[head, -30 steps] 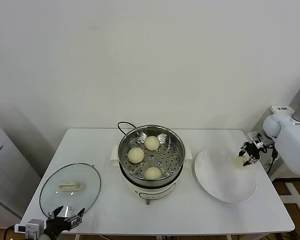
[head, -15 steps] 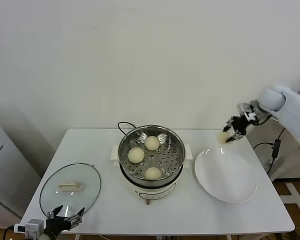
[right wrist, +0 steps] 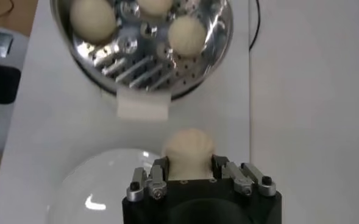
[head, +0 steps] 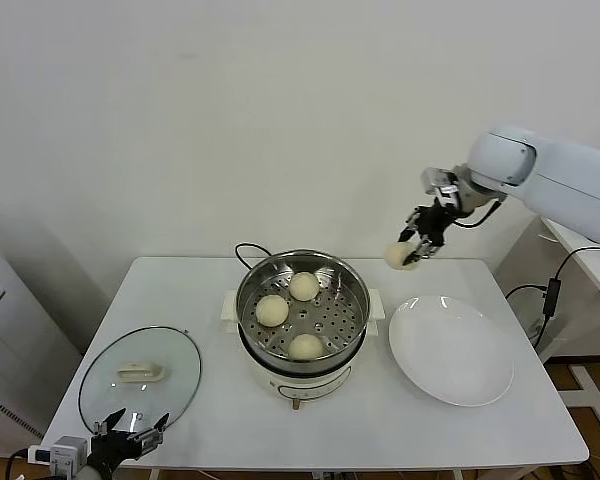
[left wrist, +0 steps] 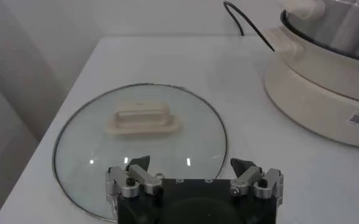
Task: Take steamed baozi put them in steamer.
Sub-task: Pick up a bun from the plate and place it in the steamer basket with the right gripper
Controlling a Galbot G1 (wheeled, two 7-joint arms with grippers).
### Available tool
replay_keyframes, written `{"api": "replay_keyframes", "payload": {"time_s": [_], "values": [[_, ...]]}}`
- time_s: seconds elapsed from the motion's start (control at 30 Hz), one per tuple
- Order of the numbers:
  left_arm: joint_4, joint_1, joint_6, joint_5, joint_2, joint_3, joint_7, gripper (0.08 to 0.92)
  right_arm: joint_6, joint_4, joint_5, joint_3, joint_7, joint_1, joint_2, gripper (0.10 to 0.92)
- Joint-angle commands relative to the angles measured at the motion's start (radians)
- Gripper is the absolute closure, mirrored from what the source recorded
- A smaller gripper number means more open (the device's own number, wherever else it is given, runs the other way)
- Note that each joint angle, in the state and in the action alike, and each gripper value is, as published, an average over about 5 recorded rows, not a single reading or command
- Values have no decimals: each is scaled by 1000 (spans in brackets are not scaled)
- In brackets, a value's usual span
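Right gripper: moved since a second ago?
Yes. The right gripper, shut on a baozi, rose off the plate and swung toward the steamer.

A white bench (head: 400,440) carries three things. The steamer (head: 302,318) stands at its middle, below and left of the raised right tool (head: 416,247). The white plate (head: 450,350) lies under that tool; the glass lid (head: 140,376) rests just before the left tool (head: 130,436).

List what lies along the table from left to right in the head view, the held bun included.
Glass lid → steamer with three baozi inside → fourth baozi, lifted in the right tool above the table → empty white plate.
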Motion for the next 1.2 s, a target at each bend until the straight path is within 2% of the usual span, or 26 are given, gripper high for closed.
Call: {"api": "replay_keyframes", "payload": {"time_s": [0.03,0.3,0.53,1.2], "values": [[2,-1,0,0,0,1,0,177,-179,71,252,-115,134,102,157,567],[3,0,-2,-2,-1,3,1,177,-223,115,265,-108,209,32,191,567],[3,0,-5,-4,0,0,1,177,-245,151,210,-101,268,-42,179,567],[9,1,-5,-4,-5,3,1,177,-255,132,123,-31,321,-219,184,565]]}}
